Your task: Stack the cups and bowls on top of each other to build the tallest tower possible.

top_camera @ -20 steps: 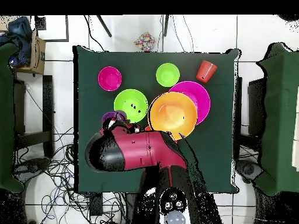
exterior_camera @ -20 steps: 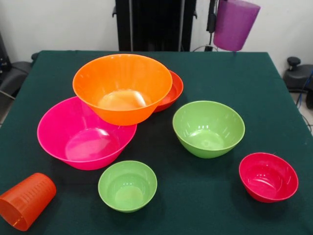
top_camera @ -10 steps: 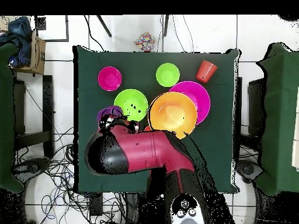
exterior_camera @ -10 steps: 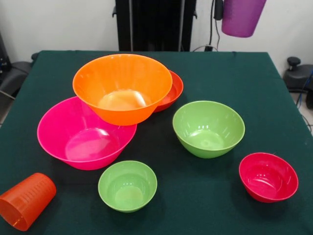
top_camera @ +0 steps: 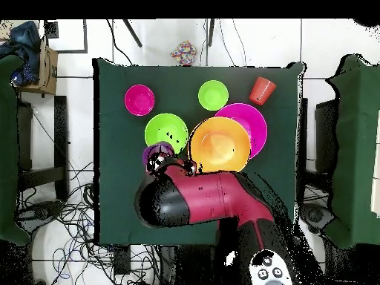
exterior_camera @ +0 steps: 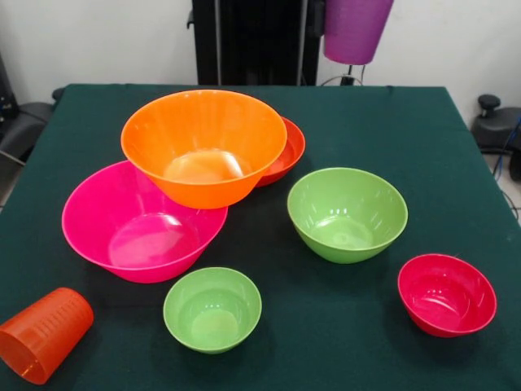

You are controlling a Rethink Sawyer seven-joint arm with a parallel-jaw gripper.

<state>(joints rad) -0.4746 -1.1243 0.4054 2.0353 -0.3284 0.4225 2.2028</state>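
**Purple cup aloft, bowls spread below**

Nearest the front camera, an orange cup [exterior_camera: 42, 334] lies on its side at the worktop's [exterior_camera: 456, 163] corner, its mouth partly cut off by the picture's edge. Just beyond sit the small lime green bowl [exterior_camera: 212, 309] and, well apart from it, the small crimson bowl [exterior_camera: 447, 293], both upright and glossy. Next back, the large pink bowl [exterior_camera: 138, 222] and the medium lime green bowl [exterior_camera: 347, 213]. The large orange bowl [exterior_camera: 203, 145] leans tilted, resting on the pink bowl's rim and on the shallow red-orange bowl [exterior_camera: 286, 151], which is mostly hidden behind it; only a crescent of its rim shows.

Up in the air above the worktop, by the medium green bowl, hangs the translucent purple cup [exterior_camera: 356, 28], tapering downward, its top cut off by the picture's edge. The front camera shows a dark finger of my claw at the cup's left side. From overhead, my red and black arm [top_camera: 215, 199] covers most of the cup; just a purple arc peeks out beside the medium green bowl, with my claw [top_camera: 168, 161] at it. The cup hangs off the worktop with nothing else under it, so my claw is gripping it, though the fingers are too small to make out from overhead.
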